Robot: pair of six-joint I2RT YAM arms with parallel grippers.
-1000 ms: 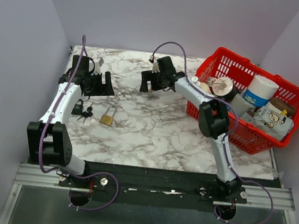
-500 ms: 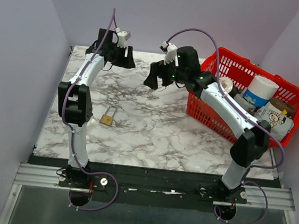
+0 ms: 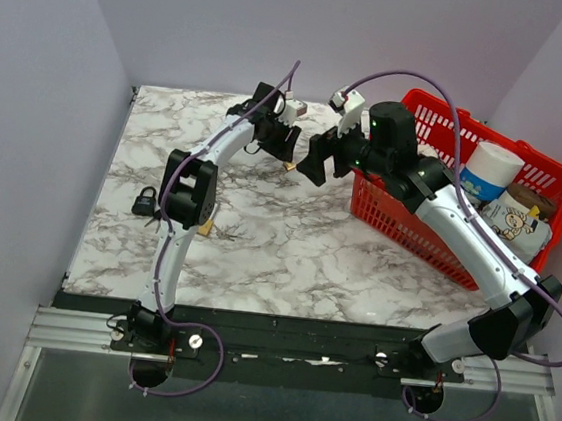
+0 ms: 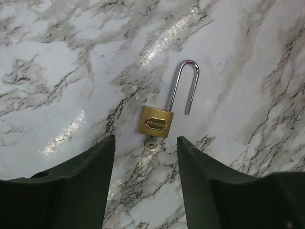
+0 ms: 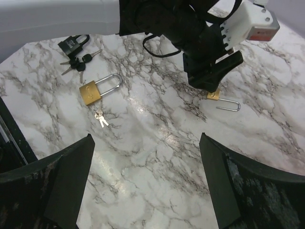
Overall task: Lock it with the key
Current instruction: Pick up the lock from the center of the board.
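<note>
While left jaws, spread, hover over open brass padlock (image 4: 158, 121), right jaws spread wide, red basket (image 3: 414, 235) holds tub (image 3: 491, 170), pouch (image 3: 513, 223)

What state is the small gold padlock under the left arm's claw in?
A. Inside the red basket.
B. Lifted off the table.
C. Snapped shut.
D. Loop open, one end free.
D: the padlock lies flat on the table, its shackle free of the body at one end, a key at its base.

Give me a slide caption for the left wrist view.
Left gripper open above a brass padlock, shackle open, key at its base, on the marble table.
</note>
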